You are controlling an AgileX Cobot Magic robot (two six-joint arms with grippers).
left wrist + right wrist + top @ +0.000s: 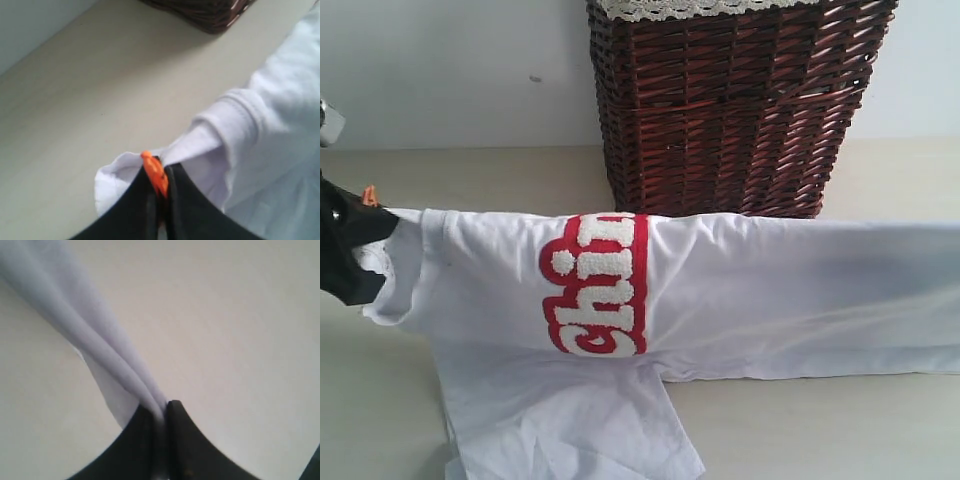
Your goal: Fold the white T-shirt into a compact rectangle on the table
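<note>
**STEP IN HAND: SHIRT STRETCHED, READY FOR LAY-DOWN**

Position of white short-sleeved cotton T-shirt [750, 290]: spanning the middle of the exterior frame from left edge to right edge, apparently doubled lengthwise, with red strip of fuzzy white lettering [600, 285] left of centre. Loose sleeve [570, 420] draped onto pale beige matte table [820, 430] at lower left.

Black left gripper [160, 170]: clamped on the collar, with small orange neck tag [150, 161] pinched between the jaws. Black right gripper [161, 407]: out of the exterior frame, clamped on a bunched fold of white fabric at the far end.

Judged stage: early, with one long fold made and no compact rectangle yet.

Next move, as judged:
- Lower both ends together, keeping tension even.
- Lay flat, then tuck the sleeve before folding crosswise.

Edges and room:
- Dark brown wicker basket [730, 110] close behind the shirt's upper edge; avoid pushing toward the top of the frame.
- Bare table along the bottom right; work there.
</note>
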